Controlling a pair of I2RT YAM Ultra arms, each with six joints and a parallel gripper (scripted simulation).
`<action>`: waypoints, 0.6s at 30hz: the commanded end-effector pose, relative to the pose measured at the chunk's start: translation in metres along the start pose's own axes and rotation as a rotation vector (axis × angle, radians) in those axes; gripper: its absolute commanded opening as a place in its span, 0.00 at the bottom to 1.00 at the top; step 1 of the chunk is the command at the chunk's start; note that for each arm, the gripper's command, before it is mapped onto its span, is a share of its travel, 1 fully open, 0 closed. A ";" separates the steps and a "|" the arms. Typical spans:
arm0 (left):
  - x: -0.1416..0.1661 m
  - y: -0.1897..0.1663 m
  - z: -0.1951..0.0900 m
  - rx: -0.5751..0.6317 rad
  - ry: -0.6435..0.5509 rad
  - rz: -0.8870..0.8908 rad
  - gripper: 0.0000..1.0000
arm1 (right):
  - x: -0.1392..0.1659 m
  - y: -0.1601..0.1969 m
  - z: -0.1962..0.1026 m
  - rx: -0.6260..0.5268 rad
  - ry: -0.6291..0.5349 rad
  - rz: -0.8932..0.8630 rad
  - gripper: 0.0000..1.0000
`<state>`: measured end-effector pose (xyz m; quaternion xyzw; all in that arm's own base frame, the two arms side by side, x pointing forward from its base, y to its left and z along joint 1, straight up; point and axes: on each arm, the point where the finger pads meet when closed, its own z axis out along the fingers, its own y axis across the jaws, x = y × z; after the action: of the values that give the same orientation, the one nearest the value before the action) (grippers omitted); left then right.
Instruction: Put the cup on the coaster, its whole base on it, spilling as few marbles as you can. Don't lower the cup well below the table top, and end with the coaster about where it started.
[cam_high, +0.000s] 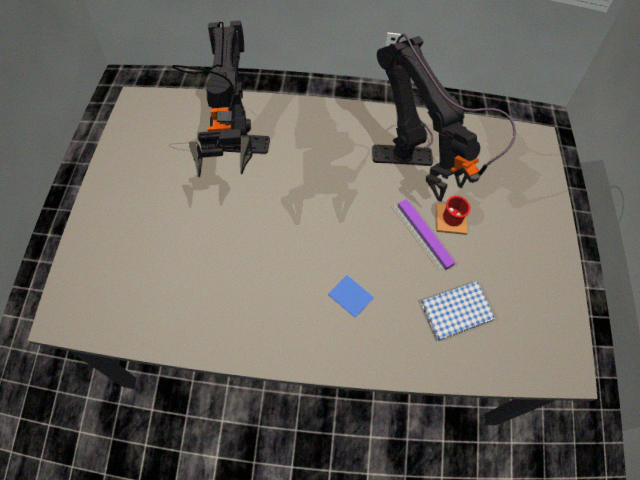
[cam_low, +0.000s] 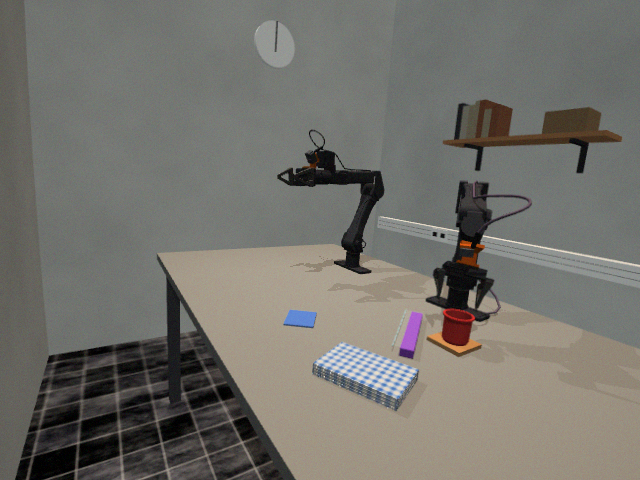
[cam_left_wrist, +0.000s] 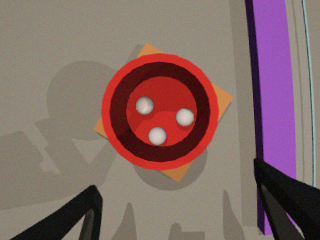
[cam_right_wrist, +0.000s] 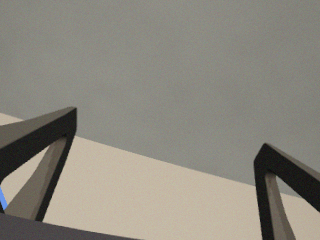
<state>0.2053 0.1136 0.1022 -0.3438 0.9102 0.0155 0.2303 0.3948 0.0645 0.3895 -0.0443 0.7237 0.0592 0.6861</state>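
Observation:
The red cup (cam_high: 454, 219) (cam_low: 456, 330) (cam_left_wrist: 162, 95) stands upright on the orange coaster (cam_high: 442, 227) (cam_low: 459, 350) (cam_left_wrist: 223, 98). Its base looks to be wholly on the coaster, whose corners show around the cup from above. Three white marbles (cam_left_wrist: 157, 135) lie inside the cup. No marble shows outside it. My left gripper (cam_high: 449, 191) (cam_low: 459, 303) (cam_left_wrist: 172, 180) is open and empty, above and just behind the cup, apart from it. My right gripper (cam_high: 221, 174) (cam_right_wrist: 171, 136) is open and empty, raised high, far from the cup.
A purple bar (cam_high: 426, 235) (cam_low: 412, 333) (cam_left_wrist: 275, 90) and a thin clear strip (cam_high: 419, 238) lie beside the coaster. A blue square (cam_high: 351, 296) (cam_low: 300, 318) and a blue checked cloth block (cam_high: 458, 311) (cam_low: 365, 372) lie nearer the table's front edge.

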 end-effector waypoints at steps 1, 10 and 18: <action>-0.005 -0.003 -0.002 0.010 -0.049 -0.036 1.00 | -0.010 -0.028 -0.014 0.056 -0.031 -0.024 1.00; -0.006 -0.003 -0.003 0.011 -0.052 -0.035 1.00 | -0.019 -0.061 -0.026 0.144 -0.059 -0.029 1.00; -0.014 -0.003 -0.006 0.006 -0.081 -0.049 1.00 | -0.023 -0.061 -0.027 0.145 -0.068 -0.026 1.00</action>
<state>0.2074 0.1150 0.1030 -0.3605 0.9011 0.0133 0.2408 0.3855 0.0017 0.4027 0.0003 0.7115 0.0008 0.7027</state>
